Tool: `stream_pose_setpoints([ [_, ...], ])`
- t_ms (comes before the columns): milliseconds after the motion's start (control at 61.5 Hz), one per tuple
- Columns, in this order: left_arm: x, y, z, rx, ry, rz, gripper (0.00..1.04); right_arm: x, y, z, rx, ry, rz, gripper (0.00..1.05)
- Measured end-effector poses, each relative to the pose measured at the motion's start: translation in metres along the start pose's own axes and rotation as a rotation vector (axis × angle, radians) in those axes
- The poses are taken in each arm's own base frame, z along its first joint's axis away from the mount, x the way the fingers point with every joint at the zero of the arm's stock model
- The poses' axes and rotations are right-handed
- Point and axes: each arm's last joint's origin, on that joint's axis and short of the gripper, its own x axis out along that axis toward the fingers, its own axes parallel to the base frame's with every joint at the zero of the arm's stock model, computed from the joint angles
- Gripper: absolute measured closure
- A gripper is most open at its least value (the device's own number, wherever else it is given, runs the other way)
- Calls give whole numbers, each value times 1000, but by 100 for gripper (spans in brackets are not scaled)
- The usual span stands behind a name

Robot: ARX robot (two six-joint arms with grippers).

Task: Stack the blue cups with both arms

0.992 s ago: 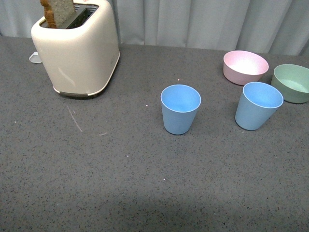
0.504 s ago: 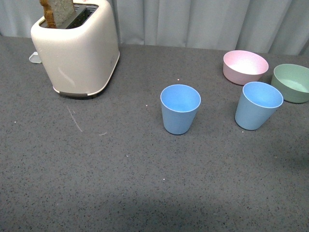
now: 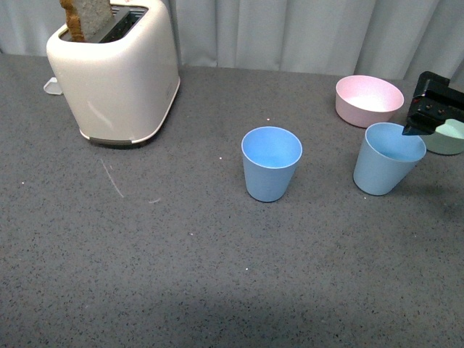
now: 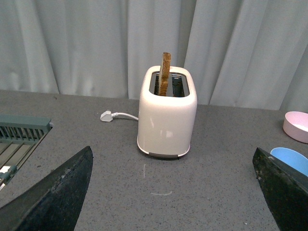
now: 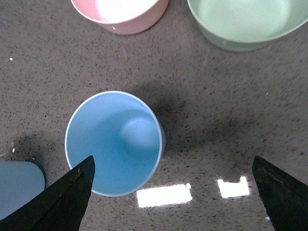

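Stacking not begun: centre cup (image 3: 271, 163) and right cup (image 3: 387, 159) stood upright on table (image 3: 181, 275), well apart, right cup near pink bowl (image 3: 368, 100). Right gripper (image 5: 172, 163) hovered over right cup, jaws wide, empty. Left gripper (image 4: 172, 150) also spread, empty, facing toaster (image 4: 167, 120).

- Two blue cups (image 3: 271, 163) (image 3: 388, 158) on one grey desk (image 3: 181, 254).
- Two bowls: one pink bowl (image 3: 368, 100), one green bowl (image 5: 245, 19).
- One cream toaster (image 3: 116, 72), with two slots on top.
- One slice of bread (image 3: 87, 14) in a slot.
- One white plug (image 4: 107, 115) on its cord.
- One grey-green slatted rack (image 4: 21, 130) at the desk's edge.
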Motion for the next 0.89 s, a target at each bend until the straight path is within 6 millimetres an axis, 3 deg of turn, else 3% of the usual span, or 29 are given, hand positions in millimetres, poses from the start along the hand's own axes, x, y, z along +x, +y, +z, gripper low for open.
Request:
stream_pose_setpoints([
  [195, 0, 0, 0, 0, 0, 0, 7, 20, 12, 7, 37, 45, -19, 11],
  [488, 0, 0, 0, 0, 0, 0, 7, 37, 17, 9, 58, 121, -54, 57],
  [797, 0, 0, 0, 0, 0, 0, 7, 40, 14, 8, 63, 155, -81, 103],
  [895, 0, 0, 0, 0, 0, 0, 7, 40, 14, 8, 68, 162, -74, 104],
])
